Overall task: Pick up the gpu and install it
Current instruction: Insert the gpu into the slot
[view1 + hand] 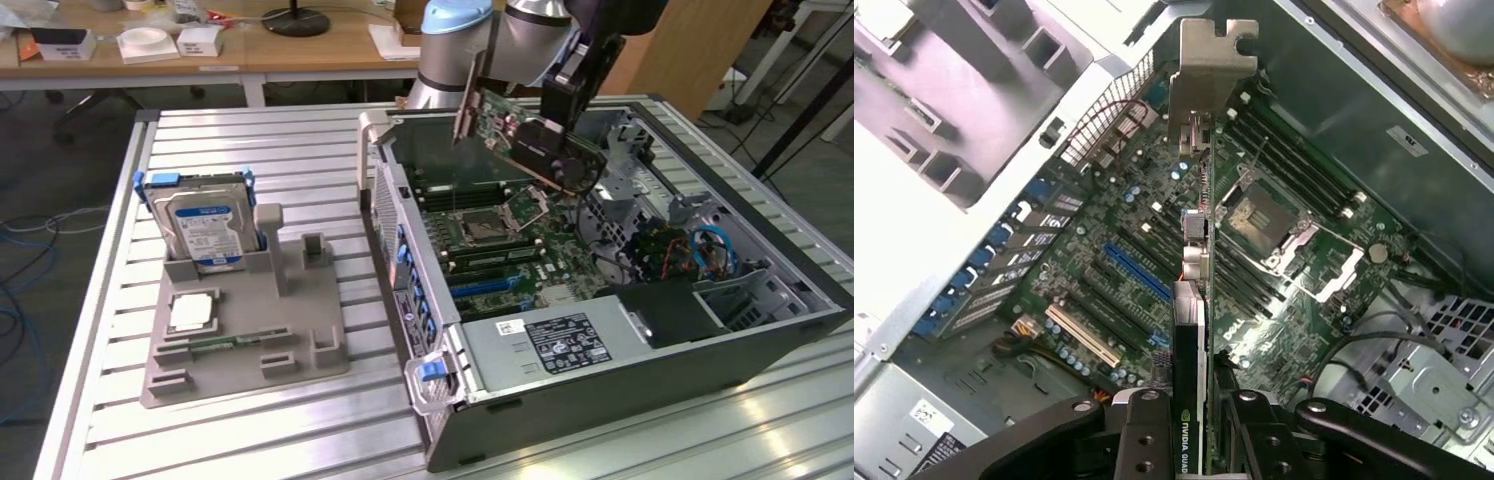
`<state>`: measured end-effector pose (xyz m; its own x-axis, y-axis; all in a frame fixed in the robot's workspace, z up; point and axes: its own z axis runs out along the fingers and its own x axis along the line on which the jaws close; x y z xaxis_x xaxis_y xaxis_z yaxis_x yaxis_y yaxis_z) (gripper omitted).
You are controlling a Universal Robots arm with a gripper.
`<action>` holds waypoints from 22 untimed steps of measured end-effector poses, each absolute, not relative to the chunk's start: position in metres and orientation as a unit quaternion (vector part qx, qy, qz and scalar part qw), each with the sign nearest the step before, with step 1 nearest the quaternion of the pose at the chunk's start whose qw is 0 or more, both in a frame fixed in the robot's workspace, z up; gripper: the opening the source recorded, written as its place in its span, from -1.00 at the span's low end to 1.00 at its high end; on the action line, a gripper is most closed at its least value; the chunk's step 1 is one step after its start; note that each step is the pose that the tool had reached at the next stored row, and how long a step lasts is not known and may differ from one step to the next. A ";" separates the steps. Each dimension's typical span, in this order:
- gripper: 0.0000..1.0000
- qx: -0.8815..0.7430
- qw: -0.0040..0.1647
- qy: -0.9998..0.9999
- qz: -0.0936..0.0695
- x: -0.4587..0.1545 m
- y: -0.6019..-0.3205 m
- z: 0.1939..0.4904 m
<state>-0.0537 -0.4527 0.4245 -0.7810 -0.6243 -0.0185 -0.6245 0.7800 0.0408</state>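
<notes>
Already picked up, the gpu point(523, 137) hangs clenched edge-on in the jaws above the motherboard point(1104, 232) of the open case point(641, 400) — not yet seated in any slot, so installing remains.

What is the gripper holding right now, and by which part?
The gpu, over the open case. The gripper clamps its two faces at the cooler end, opposite the metal bracket.

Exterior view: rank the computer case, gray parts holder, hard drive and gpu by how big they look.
1. computer case
2. gray parts holder
3. gpu and hard drive: these look about alike, and the gpu hangs tilted above the case, so I won't rank them.
</notes>
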 end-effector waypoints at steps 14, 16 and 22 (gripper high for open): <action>-0.48 -0.361 0.001 0.932 0.022 -0.054 -0.453 0.424; -0.48 -0.361 0.001 0.932 0.022 -0.054 -0.453 0.424; -0.48 -0.366 0.001 0.930 0.022 -0.054 -0.453 0.424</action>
